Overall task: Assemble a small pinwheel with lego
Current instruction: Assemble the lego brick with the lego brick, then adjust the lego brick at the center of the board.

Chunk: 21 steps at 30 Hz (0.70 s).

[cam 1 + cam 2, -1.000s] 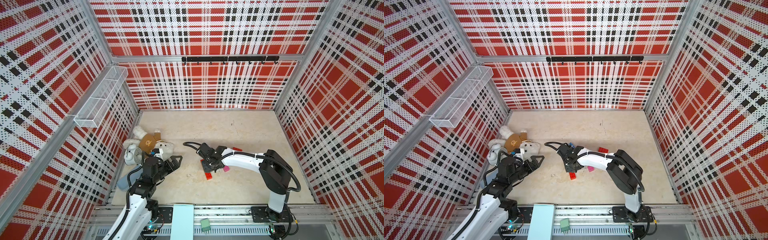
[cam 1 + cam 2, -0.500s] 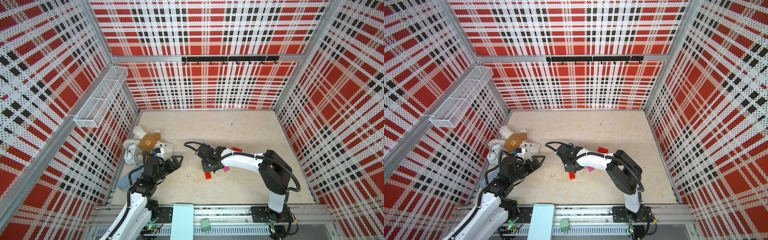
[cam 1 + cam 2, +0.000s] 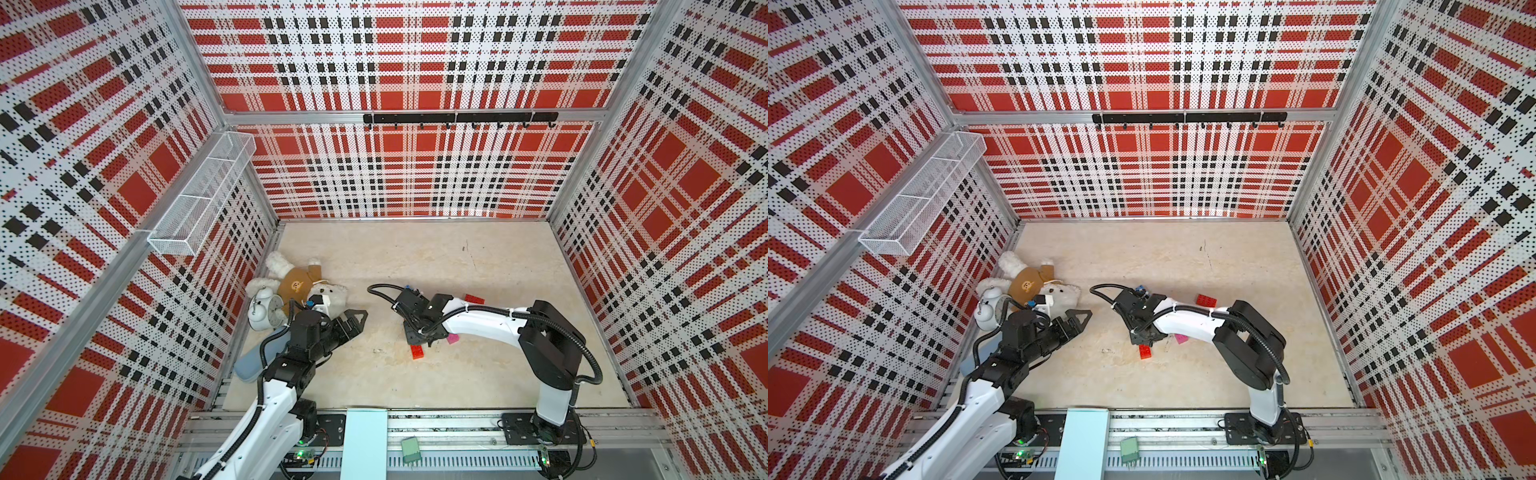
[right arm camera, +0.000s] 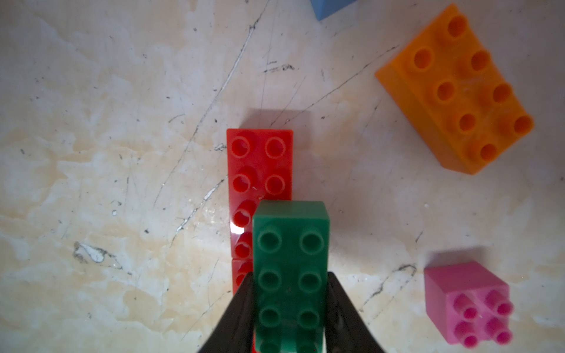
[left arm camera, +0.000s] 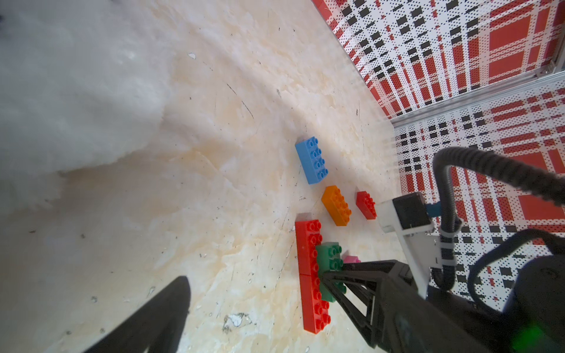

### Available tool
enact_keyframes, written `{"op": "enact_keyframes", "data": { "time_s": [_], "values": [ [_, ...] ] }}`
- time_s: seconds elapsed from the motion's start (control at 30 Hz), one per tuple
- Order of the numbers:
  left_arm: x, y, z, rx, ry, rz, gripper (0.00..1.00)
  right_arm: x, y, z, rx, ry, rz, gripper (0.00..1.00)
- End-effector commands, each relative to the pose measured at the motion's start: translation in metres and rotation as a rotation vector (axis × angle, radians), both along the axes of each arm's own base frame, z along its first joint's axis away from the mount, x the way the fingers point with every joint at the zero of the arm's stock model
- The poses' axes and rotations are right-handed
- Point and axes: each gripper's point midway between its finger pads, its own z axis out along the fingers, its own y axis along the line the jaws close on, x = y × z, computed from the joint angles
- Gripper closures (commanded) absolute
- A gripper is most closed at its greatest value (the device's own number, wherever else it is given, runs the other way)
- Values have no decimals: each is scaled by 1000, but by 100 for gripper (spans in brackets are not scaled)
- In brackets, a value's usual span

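Contact between right claw [image 4: 291, 276] and green brick [image 4: 290, 232] is hard to judge.

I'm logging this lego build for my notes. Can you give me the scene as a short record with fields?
right gripper: jaws against both long sides of green brick
green brick: over the seam of two red bricks lying end to end, offset sideways
left gripper: open, empty, beside teddy bear
loose on table: orange brick, pink square, blue brick, third red brick
stage: no cross formed yet
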Motion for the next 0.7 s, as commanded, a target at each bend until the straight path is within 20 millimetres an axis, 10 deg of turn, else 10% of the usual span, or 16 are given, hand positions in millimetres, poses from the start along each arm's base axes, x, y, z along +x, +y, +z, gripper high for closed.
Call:
{"op": "enact_keyframes", "data": {
  "time_s": [0.0,0.33,0.67],
  "values": [
    [6,-1,16,-12,-52,-2,1,-6,-16,1,-79,19,32,55],
    [17,-3,20,-49,-62,15,1,-3,-6,41,23,-34,39,36],
    [6,40,-1,116,138,187,1,-34,51,25,166,39,140,93]
  ]
}}
